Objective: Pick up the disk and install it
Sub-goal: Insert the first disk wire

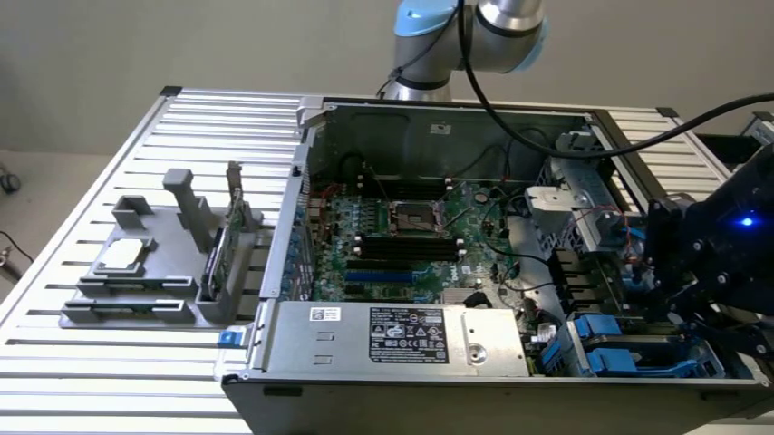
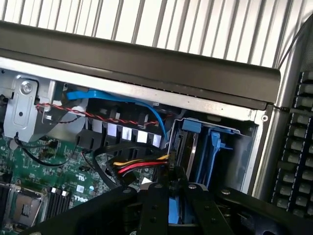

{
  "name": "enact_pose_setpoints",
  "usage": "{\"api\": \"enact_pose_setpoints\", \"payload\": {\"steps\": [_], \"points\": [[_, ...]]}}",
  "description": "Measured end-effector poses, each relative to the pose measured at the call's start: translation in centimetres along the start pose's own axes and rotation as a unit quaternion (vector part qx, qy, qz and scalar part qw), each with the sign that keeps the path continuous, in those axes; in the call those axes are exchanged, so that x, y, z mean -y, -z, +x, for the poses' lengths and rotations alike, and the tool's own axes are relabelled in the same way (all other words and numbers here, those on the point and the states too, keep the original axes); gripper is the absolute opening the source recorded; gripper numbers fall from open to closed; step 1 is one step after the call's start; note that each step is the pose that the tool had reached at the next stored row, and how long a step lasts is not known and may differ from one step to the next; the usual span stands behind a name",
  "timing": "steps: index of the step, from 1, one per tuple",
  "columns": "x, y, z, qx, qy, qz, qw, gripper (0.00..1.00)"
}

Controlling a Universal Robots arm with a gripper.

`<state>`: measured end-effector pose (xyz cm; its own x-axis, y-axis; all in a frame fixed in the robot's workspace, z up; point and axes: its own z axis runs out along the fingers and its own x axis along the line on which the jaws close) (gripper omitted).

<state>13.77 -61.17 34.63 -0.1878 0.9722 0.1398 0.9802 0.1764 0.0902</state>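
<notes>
One open computer case (image 1: 484,236) sits on one slatted counter (image 1: 97,362), holding one motherboard (image 1: 400,236) and one power supply (image 1: 405,337). Two blue drive brackets (image 2: 208,152) stand in the bay. One grey fixture (image 1: 158,263) carries one small silver processor (image 1: 125,256).

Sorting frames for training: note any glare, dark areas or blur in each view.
Exterior view: even light, the slatted table bright near the front edge, the case interior shadowed. Wrist view: daylight glares off the table slats; the pincer is a dark near mass, with blue showing between its fingers.
</notes>
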Motion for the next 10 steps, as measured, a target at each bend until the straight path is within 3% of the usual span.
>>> {"api": "enact_pose_setpoints", "payload": {"steps": [10], "points": [[-0.11,-0.08,0.22,0.0044,-0.049,-0.0065,0.9988,0.18]]}}
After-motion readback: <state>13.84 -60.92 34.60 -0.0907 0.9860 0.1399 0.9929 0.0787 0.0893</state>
